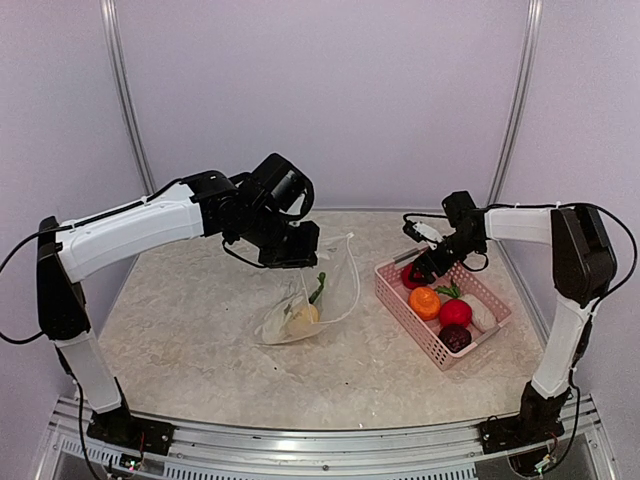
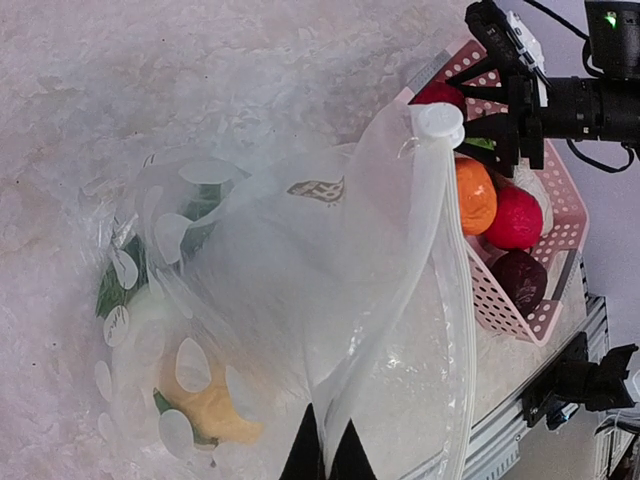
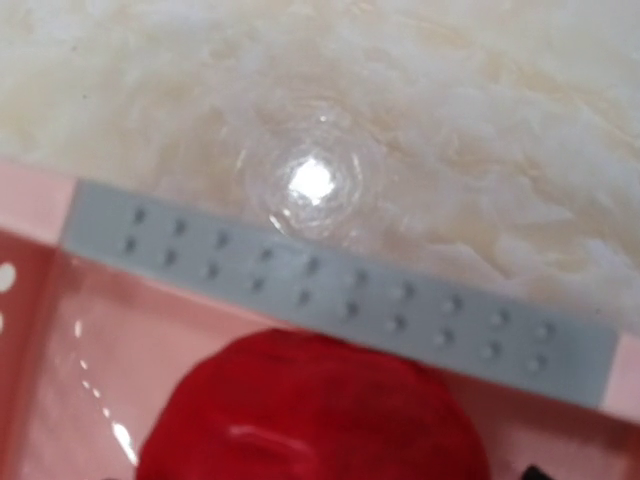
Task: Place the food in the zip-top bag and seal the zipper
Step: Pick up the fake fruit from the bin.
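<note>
Left fingers, bottom centre of the left wrist view: pressed together, pinching a fold of the zip-top bag. Bag at the centre of the top view, hanging slack and crumpled from that pinch, lower end resting on the worktop. Inside it, low and to the left: a yellow piece and a green leaf, both blurred by the dotted film. Along the bag's right edge in the left wrist view, the zipper, a pale strip running from a round white slider at the upper right down to the bottom edge. Whether the mouth is closed along that strip: cannot tell.

Right fingers, upper right of the left wrist view: spread apart, poised over the far left corner of the pink basket. Directly beneath them, a red ball, filling the lower half of the right wrist view; touching or just clear of it, cannot tell. Above the ball in that view, a grey dotted strip on the basket rim, then bare worktop.

Basket at the right of the top view, a narrow gap from the bag. Rest of the food in it, packed side by side: an orange ball, a second red ball, a dark purple ball nearest the lower edge, and a white oblong piece against the right wall.
</note>
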